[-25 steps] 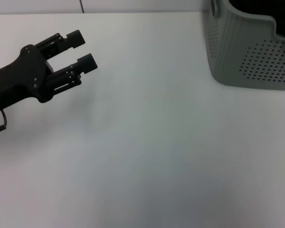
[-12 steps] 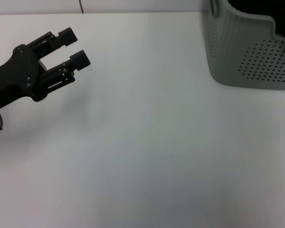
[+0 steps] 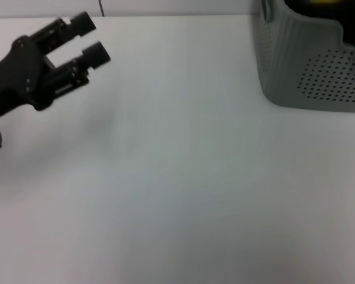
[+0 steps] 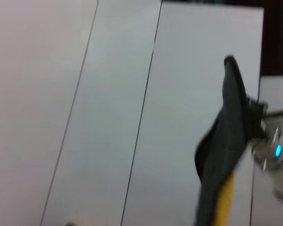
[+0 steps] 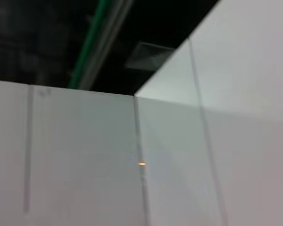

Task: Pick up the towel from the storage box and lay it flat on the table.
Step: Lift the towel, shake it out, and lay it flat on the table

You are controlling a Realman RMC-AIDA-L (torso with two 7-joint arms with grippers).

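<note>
Towel [image 3: 328,2] shows only as a thin yellow sliver at the top edge of the head view, inside the dark hollow of the box [image 3: 310,65]; most of it is out of frame or hidden by the box wall. In the left wrist view a yellow strip [image 4: 225,202] appears below a dark blurred shape, and that is the towel. The box stands at the far right of the table [image 3: 183,177], its perforated grey-green wall and wavy rim facing the camera. The left gripper [image 3: 86,38] hangs over the far left of the table, well apart from the box, its two black fingers spread with a clear gap between them and nothing held. The right gripper does not show in the head view, and its wrist view gives only white panels and a dark ceiling, so whether it is open or shut cannot be told.
</note>
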